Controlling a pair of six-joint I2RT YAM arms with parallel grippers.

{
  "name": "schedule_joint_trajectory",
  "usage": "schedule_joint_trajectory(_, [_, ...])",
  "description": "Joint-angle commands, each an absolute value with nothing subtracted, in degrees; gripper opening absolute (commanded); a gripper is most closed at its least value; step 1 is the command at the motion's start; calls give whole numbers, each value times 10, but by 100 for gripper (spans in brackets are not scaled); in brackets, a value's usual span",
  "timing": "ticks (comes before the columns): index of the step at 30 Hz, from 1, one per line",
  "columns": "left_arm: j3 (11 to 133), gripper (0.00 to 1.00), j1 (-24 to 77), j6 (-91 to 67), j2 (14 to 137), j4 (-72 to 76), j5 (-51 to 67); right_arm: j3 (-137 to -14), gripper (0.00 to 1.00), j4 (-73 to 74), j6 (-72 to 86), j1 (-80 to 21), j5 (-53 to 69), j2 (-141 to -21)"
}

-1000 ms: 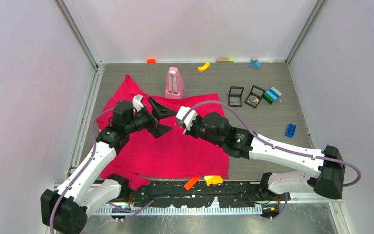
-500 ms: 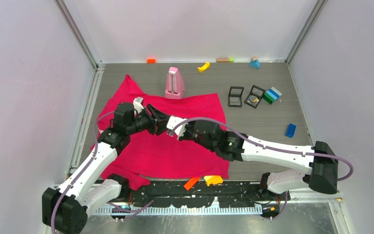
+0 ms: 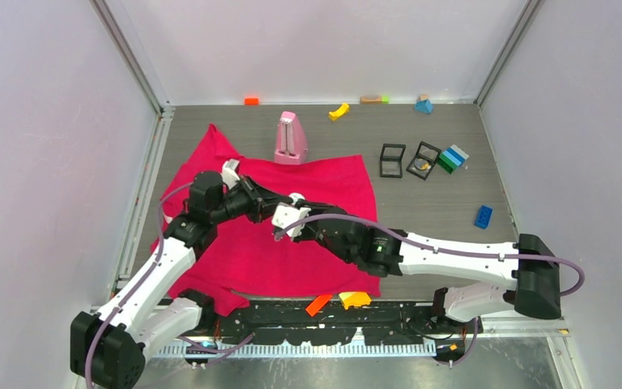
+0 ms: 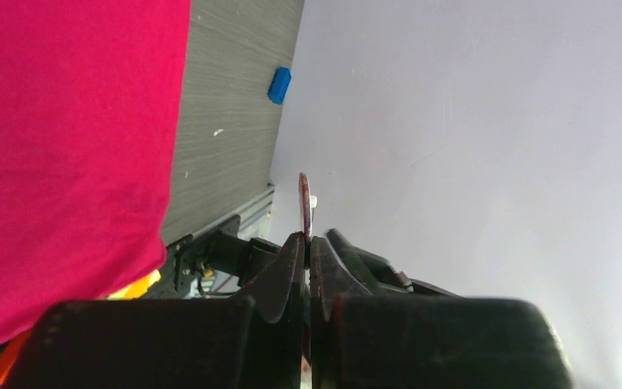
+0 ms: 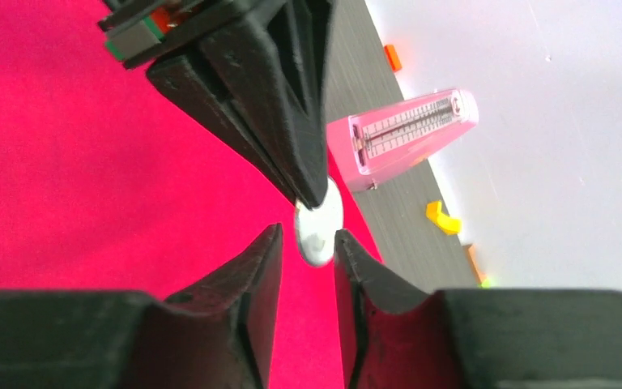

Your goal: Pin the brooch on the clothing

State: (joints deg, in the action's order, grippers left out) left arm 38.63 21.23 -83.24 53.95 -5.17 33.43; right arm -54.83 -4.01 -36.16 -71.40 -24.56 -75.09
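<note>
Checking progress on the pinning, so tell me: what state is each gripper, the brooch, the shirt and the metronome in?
left gripper: shut on the brooch
right gripper: open, fingers either side of the brooch
brooch: held over the clothing, not pinned
clothing: spread on the table, wrinkled
metronome: standing upright

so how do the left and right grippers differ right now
The left gripper is shut on the brooch; the right gripper is open, gripping nothing. The left gripper pinches the disc's edge; the right gripper's fingers sit either side of it. Both meet above the clothing.
</note>
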Motion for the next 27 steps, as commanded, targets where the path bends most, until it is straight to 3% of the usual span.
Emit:
schedule_joint_trajectory(1, [364, 0, 211, -791, 494, -4, 288, -535, 44, -113, -282, -724, -300, -709])
schedule_joint_trajectory(4, [338, 0, 211, -766, 450, 31, 250, -520, 65, -102, -232, -722, -320, -677])
schedule_joint_trajectory(6, [318, 0, 210, -755, 422, 61, 231, -524, 71, -83, -187, -721, -334, -664])
schedule_joint_trajectory(12, [306, 0, 210, -687, 361, 71, 207, -562, 72, 15, 35, -666, -284, -633])
schedule_joint_trajectory(20, [291, 0, 210, -643, 357, 179, 274, -514, 72, -96, 386, -484, 33, -574])
schedule_joint_trajectory(27, [310, 0, 210, -617, 382, 249, 386, -509, 72, -175, 491, -396, 294, -598])
